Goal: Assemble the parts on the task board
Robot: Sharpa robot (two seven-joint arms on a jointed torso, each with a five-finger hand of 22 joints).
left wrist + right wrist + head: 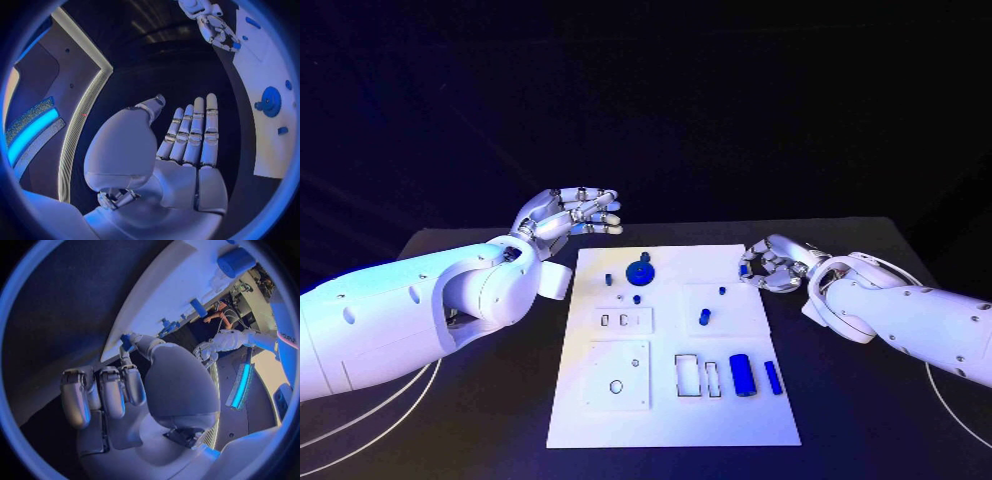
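Task board [672, 400], the white plate, lies flat in the middle of the black tabletop [877, 420] in front of me, with the blue parts spread over it. A round blue gear-like part [642, 272] sits toward the board's far edge, with a small blue peg [610, 279] just beside it on my left side. Nearer the board's middle lies a short blue piece [705, 318], and toward the near end two blue bars, a wider one [744, 374] and a slimmer one [772, 377], lie side by side next to an outlined slot. My left hand [574, 213] hangs above the tabletop off the board's far left corner, apart from the board; in the left wrist view this hand [187, 137] has its fingers straight and laid close together, thumb standing off to the side, and it holds nothing. My right hand [773, 263] is at the board's far right edge, its fingers curled inward. In the right wrist view a small blue part [127, 342] sits at the tip of that hand's [119, 390] thumb, held up above the board's edge.
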